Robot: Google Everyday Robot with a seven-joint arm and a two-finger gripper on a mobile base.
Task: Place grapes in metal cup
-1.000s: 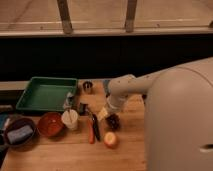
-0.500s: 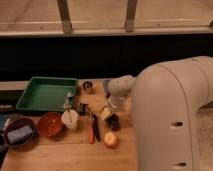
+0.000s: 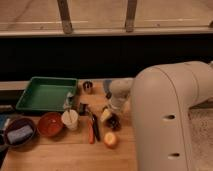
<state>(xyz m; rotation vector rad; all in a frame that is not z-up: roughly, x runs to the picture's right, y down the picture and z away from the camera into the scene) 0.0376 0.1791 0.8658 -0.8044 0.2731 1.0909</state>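
The grapes are a small dark bunch on the wooden table, right of centre. The gripper hangs from the white arm's wrist and sits right at the grapes' upper left, partly covering them. The metal cup is a small silver cylinder standing at the back of the table, beside the green tray, up and to the left of the gripper and apart from it.
A green tray lies at the back left. A white cup, a red-orange bowl and a dark bowl with a blue sponge stand in front of it. An apple and an orange stick lie near the grapes. The arm's bulk fills the right.
The arm's white body has swung further into view and now leaves the floor at the lower right in view. The gripper has stayed by the grapes. The objects have not moved.
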